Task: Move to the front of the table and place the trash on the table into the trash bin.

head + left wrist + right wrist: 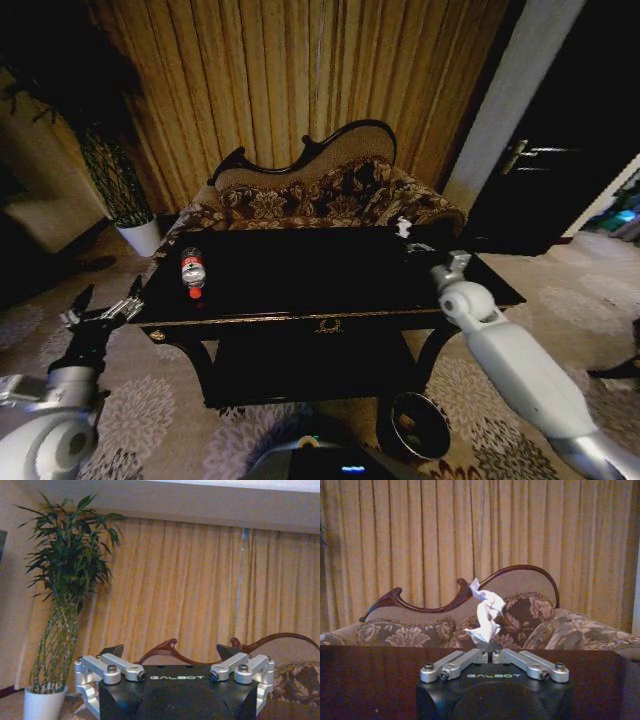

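Observation:
The glossy black table point(330, 285) with gold trim stands right in front of me. A clear bottle with a red label and cap point(192, 270) lies on its left part. At the table's far right, my right gripper point(412, 240) is shut on a white crumpled paper scrap point(403, 227). In the right wrist view the scrap point(485, 612) sticks up from the pinched fingertips point(481, 655) of that gripper point(490, 654). My left gripper point(103, 303) hangs open off the table's left end, its fingers point(112, 651) spread wide with nothing between them. The dark round trash bin point(418, 425) sits on the floor by the table's front right leg.
A patterned sofa point(320, 195) with a curved dark frame stands behind the table before tan curtains. A white plant pot point(140, 237) with a tall plant point(65, 580) is at the back left. A dark door point(560, 170) is at the right. Patterned carpet surrounds the table.

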